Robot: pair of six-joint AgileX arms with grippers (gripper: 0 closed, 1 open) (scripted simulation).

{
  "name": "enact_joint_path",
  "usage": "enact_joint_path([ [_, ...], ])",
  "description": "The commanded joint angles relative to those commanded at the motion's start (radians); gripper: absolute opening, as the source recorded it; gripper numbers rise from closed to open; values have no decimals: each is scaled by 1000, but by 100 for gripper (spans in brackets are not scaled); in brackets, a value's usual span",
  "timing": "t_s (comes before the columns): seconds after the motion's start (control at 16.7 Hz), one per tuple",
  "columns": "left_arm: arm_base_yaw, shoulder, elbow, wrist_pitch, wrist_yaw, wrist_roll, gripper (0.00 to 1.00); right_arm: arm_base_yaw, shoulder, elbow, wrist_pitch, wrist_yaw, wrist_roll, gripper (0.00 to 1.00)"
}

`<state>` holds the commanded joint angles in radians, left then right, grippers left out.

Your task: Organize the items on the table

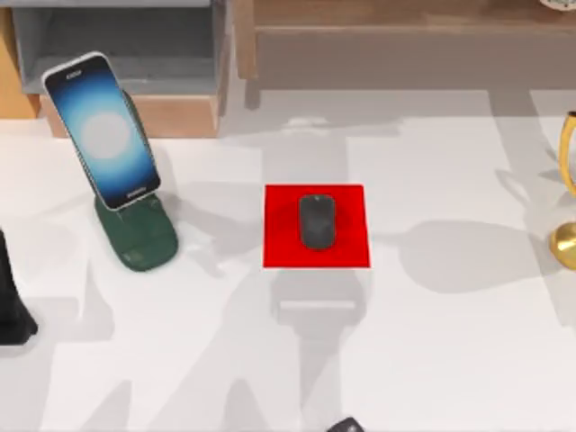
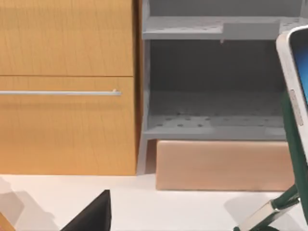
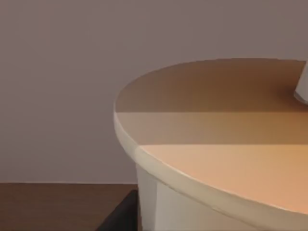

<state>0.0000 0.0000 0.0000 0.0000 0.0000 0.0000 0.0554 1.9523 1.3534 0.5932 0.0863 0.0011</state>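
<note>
The dark grey mouse [image 1: 316, 220] lies on a red pad [image 1: 279, 247] in the middle of the white table [image 1: 450, 360]. At the left, the white smartphone [image 1: 103, 130], screen glowing, leans in a dark green stand [image 1: 139, 238]; its edge [image 2: 293, 86] shows in the left wrist view. My left gripper [image 1: 13, 306] sits at the table's left edge, and one dark fingertip [image 2: 94, 216] is visible. The peach cup's lid [image 3: 216, 144] and white straw [image 3: 302, 86] loom very close in the right wrist view, with a dark finger [image 3: 120, 216] beside the cup's wall.
A grey open shelf [image 1: 117, 45] and a wooden cabinet [image 2: 67, 86] stand behind the phone, with a wooden block [image 2: 221, 166] under the shelf. A long wooden shelf [image 1: 405, 45] runs along the back. A gold object [image 1: 567, 207] stands at the right edge.
</note>
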Motion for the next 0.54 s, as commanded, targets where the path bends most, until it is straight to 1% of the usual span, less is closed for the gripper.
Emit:
enact_joint_path([
  [0.18,0,0,0,0,0,0,100,0,0,0,0,0,0,98],
  [0.24,0,0,0,0,0,0,100,0,0,0,0,0,0,100],
  [0.54,0,0,0,0,0,0,100,0,0,0,0,0,0,100],
])
